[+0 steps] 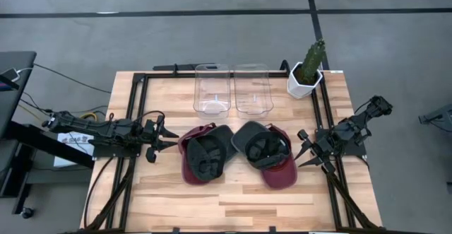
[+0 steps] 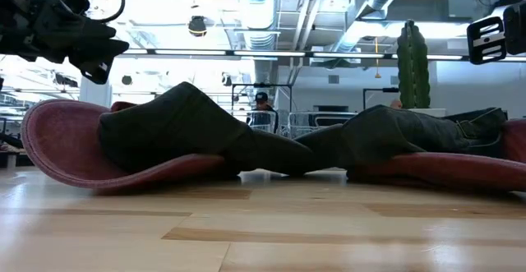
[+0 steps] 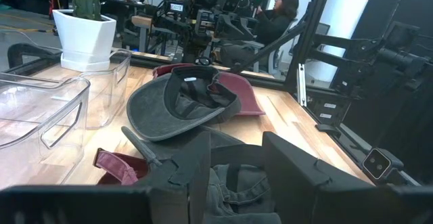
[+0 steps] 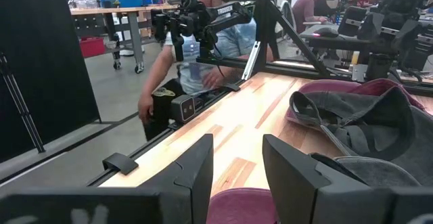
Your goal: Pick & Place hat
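Wooden table (image 1: 233, 199): four soft caps in two stacks, both grippers spread, holding nothing.
Your top left hat (image 1: 205, 154) is light and floppy; take its stiffer brim with the left gripper (image 1: 167, 139); right gripper (image 1: 304, 149) waits beside the right hats (image 1: 267, 153).

Left end effector (image 1: 167, 138) raised at table's left side, fingers parted, right end effector (image 1: 305, 149) opposite, likewise parted

Four hats (image 1: 236, 155) in two stacks fill table centre. Bins (image 1: 232, 88) and plant (image 1: 307, 71) block far edge. Near edge of table (image 1: 233, 206) bare.
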